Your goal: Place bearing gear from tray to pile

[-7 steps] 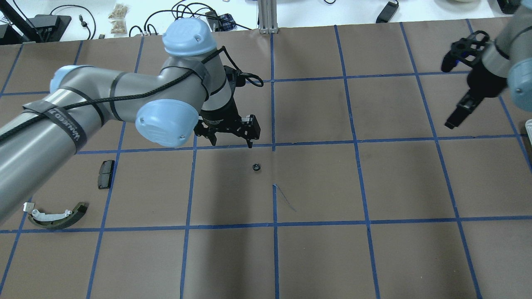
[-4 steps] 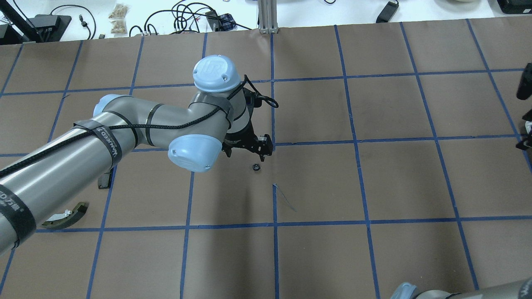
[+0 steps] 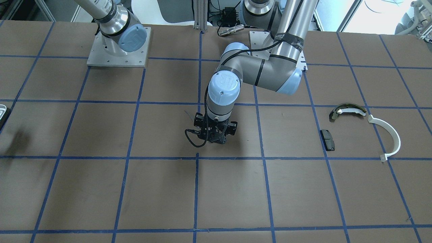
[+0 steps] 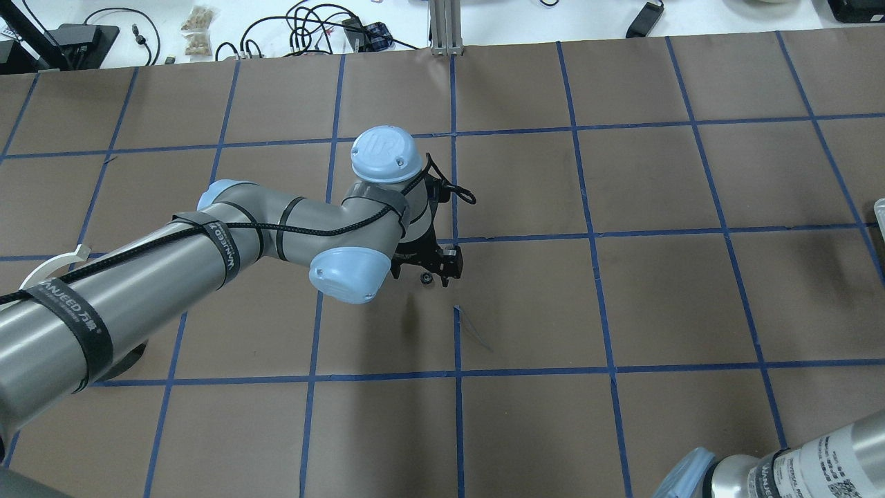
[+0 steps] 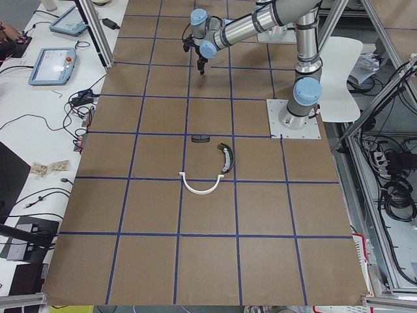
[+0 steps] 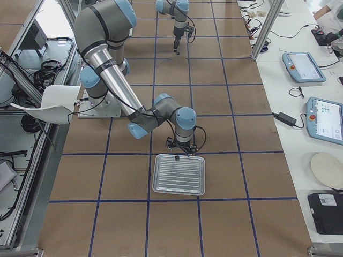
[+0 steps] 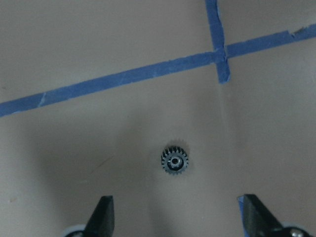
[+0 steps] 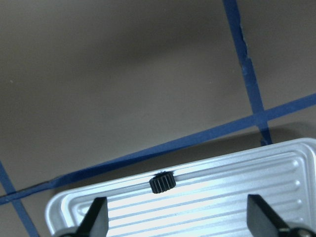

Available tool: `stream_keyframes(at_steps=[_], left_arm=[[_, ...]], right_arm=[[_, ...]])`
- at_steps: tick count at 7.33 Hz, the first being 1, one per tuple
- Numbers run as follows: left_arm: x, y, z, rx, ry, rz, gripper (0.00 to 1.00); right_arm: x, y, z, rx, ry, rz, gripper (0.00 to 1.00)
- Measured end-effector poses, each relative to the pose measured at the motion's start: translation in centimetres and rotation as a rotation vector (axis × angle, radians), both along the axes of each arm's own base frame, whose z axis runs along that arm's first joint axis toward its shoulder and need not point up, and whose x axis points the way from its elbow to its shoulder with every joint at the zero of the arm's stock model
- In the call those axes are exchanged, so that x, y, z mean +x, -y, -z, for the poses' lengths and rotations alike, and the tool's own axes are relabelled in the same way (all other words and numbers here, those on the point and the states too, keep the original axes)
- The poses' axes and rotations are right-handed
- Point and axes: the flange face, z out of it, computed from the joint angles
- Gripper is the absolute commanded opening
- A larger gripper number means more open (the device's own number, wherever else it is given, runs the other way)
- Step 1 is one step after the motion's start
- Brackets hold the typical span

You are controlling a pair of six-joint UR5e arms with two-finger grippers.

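Observation:
A small black bearing gear (image 7: 175, 161) lies on the brown table near a blue tape crossing, also seen in the overhead view (image 4: 426, 279). My left gripper (image 7: 177, 213) is open and hangs right over it, fingers either side, not touching; it also shows in the front view (image 3: 216, 139). A second gear (image 8: 161, 183) sits at the rim of the silvery ribbed tray (image 8: 232, 197). My right gripper (image 8: 177, 213) is open above that tray (image 6: 178, 175). The pile is a white arc (image 3: 388, 135), an olive brake shoe (image 3: 347, 109) and a black pad (image 3: 327, 139).
The table is brown paper with a blue tape grid. My left arm (image 4: 207, 256) reaches across the table's left half and covers most of the pile in the overhead view. Cables and tablets lie on the white bench beyond the far edge (image 4: 311, 28).
My left arm has swung toward the gear and come down over it, still open. My right arm has left the overhead view's upper right; only its upper part shows at the bottom right.

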Motion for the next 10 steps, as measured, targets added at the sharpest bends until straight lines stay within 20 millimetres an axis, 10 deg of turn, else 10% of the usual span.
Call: stream_keyframes(at_steps=[3,5,9,10], left_arm=[[-0.3,0.4,2.1,-0.001,0.000,0.003,0.01],[-0.4,0.4,2.2,-0.004,-0.002,0.014,0.00],[1.4,1.8,-0.7,-0.043,0.030,0.070,0.00],[3.8,3.5,-2.5,-0.034,0.043,0.059,0.00]], right_arm=[[-0.5,-0.5,2.4,0.013,-0.004,-0.153,1.00],[0.1,-1.4,3.6,0.025,0.022,-0.186,0.90],[0.3,-1.4,3.7,0.001,0.040,-0.187,0.08],[0.3,-1.4,3.6,0.000,0.039,-0.182,0.00]])
